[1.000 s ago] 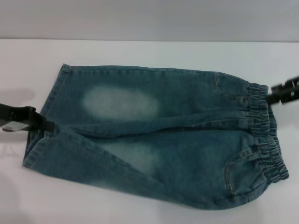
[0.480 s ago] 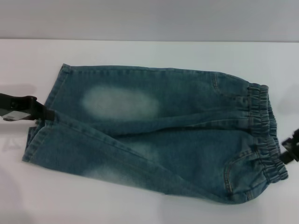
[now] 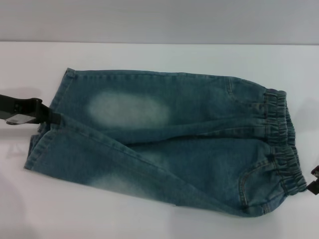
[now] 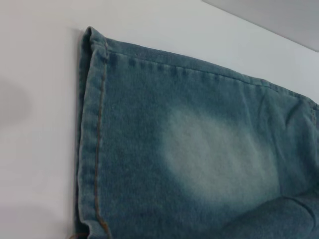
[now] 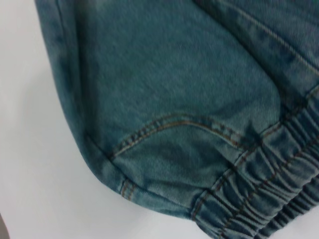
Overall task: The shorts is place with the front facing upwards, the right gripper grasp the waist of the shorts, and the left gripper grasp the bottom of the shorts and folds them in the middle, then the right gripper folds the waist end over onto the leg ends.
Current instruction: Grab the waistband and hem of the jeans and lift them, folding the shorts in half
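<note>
You can see the right end effector (image 3: 314, 180) has dropped from the waistband's far end to its near corner, grip unreadable, while the left end effector (image 3: 50, 119) stays pinching the hem of the blue denim shorts (image 3: 164, 144) spread flat on the white tabletop (image 3: 149, 55).

White table (image 3: 149, 55) before grey wall (image 3: 159, 20)
</note>
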Controlling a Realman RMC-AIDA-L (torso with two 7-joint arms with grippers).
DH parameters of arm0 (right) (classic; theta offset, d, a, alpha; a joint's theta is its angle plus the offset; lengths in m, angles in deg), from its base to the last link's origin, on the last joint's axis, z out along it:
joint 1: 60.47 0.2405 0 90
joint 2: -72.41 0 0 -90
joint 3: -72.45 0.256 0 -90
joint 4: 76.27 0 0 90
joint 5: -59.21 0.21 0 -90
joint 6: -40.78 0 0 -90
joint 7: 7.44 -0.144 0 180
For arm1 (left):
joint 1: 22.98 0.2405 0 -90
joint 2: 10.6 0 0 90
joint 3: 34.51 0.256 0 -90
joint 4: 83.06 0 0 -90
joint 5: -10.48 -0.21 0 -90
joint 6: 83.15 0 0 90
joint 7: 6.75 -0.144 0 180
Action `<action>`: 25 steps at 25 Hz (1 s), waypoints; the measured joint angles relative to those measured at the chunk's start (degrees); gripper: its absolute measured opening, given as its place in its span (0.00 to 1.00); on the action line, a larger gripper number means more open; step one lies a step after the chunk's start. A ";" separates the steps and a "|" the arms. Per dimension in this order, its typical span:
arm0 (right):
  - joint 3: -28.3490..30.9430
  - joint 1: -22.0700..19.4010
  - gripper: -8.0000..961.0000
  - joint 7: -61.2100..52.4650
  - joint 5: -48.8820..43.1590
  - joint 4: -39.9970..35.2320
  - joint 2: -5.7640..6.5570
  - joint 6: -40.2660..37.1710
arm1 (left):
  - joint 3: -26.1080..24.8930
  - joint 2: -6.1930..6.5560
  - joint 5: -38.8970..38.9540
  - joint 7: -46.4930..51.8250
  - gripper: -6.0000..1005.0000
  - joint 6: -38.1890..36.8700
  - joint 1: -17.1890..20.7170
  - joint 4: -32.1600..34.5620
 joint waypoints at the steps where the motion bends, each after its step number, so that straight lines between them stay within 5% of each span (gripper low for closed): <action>1: 0.01 0.10 0.53 0.00 -0.63 0.00 -0.27 0.29 | 0.00 0.00 0.07 0.05 0.07 0.00 -0.02 0.01; 25: -0.26 1.09 0.52 0.78 -0.03 1.64 -2.75 2.90 | 0.00 -0.52 0.47 0.04 0.08 0.57 -0.03 0.09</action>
